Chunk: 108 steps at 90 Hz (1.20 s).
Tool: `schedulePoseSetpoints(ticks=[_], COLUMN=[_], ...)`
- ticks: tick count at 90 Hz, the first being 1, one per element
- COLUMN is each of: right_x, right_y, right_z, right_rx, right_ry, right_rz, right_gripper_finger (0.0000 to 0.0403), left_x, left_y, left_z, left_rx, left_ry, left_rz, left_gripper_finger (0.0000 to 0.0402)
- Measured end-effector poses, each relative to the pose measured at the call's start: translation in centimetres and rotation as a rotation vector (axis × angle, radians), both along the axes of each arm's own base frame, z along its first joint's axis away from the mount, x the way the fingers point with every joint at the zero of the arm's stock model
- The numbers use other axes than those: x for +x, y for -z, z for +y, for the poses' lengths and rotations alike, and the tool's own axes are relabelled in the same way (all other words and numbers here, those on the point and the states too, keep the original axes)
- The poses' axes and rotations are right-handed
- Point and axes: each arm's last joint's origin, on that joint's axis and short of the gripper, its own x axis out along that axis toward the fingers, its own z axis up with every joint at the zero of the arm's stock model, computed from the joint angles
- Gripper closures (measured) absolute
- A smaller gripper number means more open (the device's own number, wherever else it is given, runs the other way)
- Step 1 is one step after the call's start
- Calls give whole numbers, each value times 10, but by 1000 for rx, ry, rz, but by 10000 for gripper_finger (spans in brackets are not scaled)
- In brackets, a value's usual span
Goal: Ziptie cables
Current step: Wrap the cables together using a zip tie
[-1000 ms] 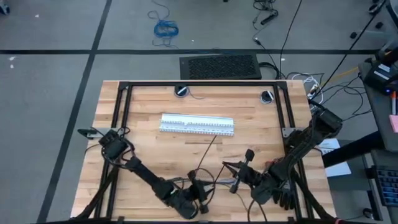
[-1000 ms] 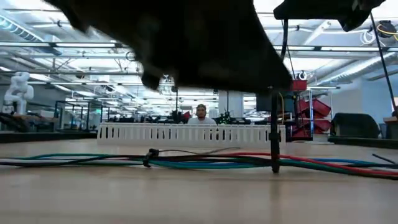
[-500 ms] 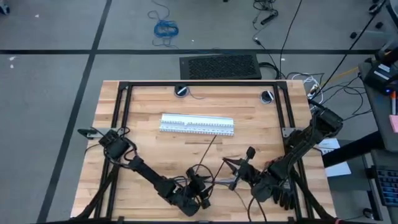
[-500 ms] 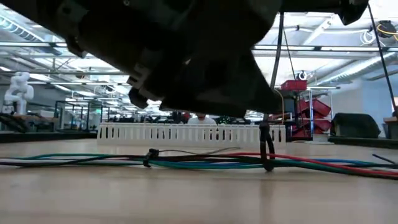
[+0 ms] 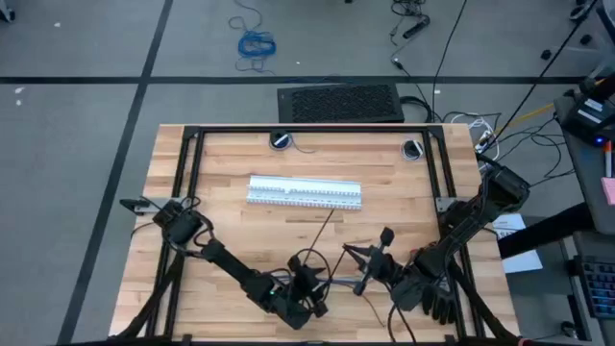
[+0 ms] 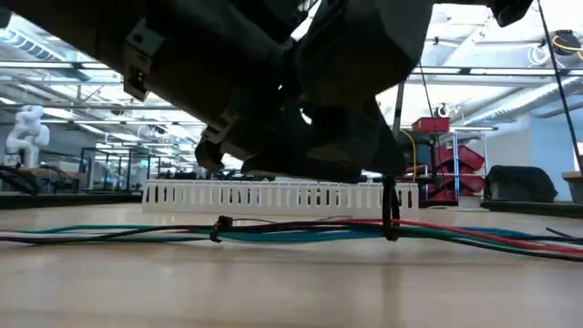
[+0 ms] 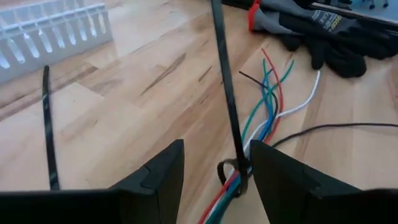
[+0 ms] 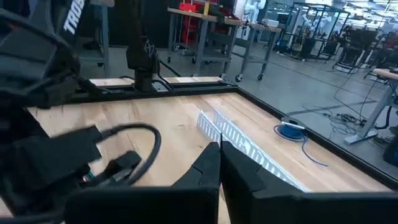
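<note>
Near the front edge of the bench (image 5: 173, 173), between the two arms, the cables (image 6: 301, 235) lie flat as a bundle of red, green, blue and white wires. In the low view their long axis runs side to side across the bench. In the left wrist view the wires fan apart at one end (image 7: 267, 106), towards a pair of black gloves (image 7: 323, 31) lying just beyond them.

One ziptie (image 7: 227, 99) is looped around the bundle. Its strap stands nearly upright, crosswise to the wires, and rises out of the picture. In the low view the same strap (image 6: 390, 211) is a thin dark vertical line over the cables. A small dark band (image 6: 219, 230) grips the bundle further along. The second ziptie (image 7: 47, 124) lies flat on the wood, well apart from the wires, and points towards the white slotted strip (image 7: 50, 31).

The left hand (image 7: 216, 155) hovers low over the looped spot with its fingers spread wide. The upright strap stands in the gap close to one finger, and nothing is clamped.

The right hand (image 8: 219, 158) is held up above the bench, clear of the bundle. Its fingers are pressed together, and I cannot tell what, if anything, is pinched between them.
</note>
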Motion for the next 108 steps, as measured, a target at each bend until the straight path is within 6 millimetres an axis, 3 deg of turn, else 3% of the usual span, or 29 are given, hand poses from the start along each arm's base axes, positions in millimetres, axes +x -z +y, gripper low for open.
schedulePoseSetpoints(ticks=[14,52,108], right_x=[0,0,3], right_y=[0,0,-6], right_z=[0,0,1], right_rx=[-3,-3,-18], right_ry=[0,1,-6], right_rz=[2,2,-17], right_gripper_finger=[403,403,403], left_x=[0,5,9], left_y=[0,0,1], left_z=[1,8,11], left_rx=[3,-12,0], left_ry=[-5,-5,42], left_rz=[-2,7,38], left_gripper_finger=[235,340,304])
